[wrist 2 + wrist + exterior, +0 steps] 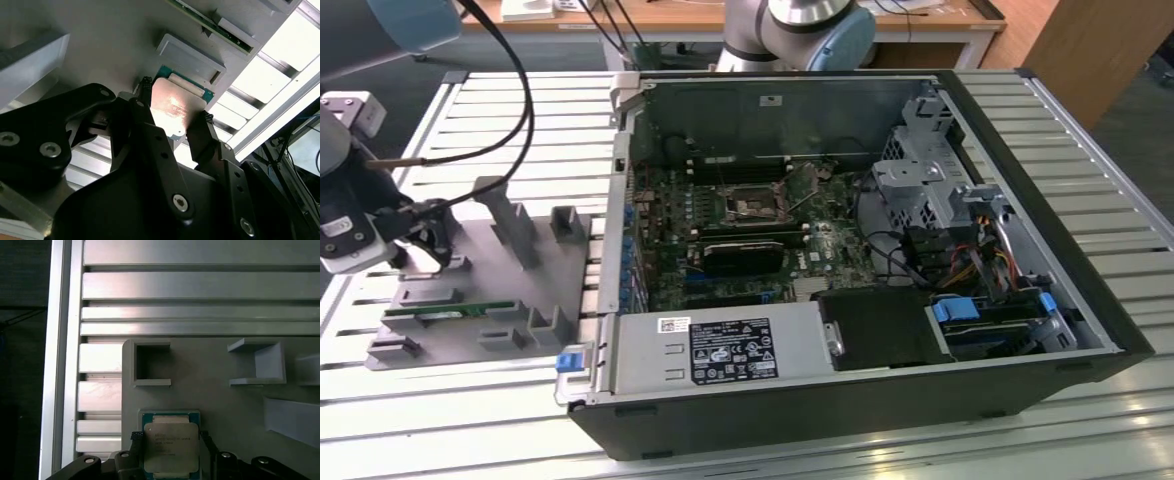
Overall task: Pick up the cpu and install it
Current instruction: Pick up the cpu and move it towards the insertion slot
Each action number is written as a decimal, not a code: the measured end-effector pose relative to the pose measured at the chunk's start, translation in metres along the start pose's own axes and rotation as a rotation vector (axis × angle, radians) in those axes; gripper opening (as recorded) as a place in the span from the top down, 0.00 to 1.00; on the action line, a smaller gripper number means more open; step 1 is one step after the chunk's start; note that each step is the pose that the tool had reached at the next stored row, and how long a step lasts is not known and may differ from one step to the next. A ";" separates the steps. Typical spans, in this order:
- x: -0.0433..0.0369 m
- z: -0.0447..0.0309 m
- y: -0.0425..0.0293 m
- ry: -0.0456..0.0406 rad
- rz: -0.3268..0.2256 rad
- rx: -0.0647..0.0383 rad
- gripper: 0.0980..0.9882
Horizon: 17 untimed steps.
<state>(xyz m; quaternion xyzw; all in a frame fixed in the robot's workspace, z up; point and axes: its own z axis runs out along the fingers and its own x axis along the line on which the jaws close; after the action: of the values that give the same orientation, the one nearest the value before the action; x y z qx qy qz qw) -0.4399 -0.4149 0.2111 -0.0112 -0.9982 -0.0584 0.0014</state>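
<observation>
The cpu (171, 447), a flat square chip with a silver-grey metal top plate carrying faint print and a thin green rim, lies plate-up in a shallow seat near one edge of the grey holder block (225, 405), its plate catching light.

in the exterior view, looking down at a slant from high up, taking in the open case (854, 250), the holder (480, 290) on the exterior view's left and the slatted table (1081, 130). in the first wrist view, facing straight down, close over the holder (210, 390) and the cpu (171, 452). in the second wrist view, peering obliquely from just behind the gripper (176, 100) at the same cpu (172, 112). sharing cpu and holder in both wrist views, holder in all three.
</observation>
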 end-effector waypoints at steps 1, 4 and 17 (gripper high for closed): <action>0.0000 -0.0007 0.0001 0.0000 0.000 0.000 0.51; 0.0000 -0.0026 0.0003 -0.0002 0.000 0.000 0.51; 0.0000 -0.0061 0.0008 -0.0001 0.000 0.000 0.51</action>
<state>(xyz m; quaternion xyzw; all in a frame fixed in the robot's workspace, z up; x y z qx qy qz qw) -0.4399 -0.4148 0.2173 -0.0112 -0.9982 -0.0585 0.0013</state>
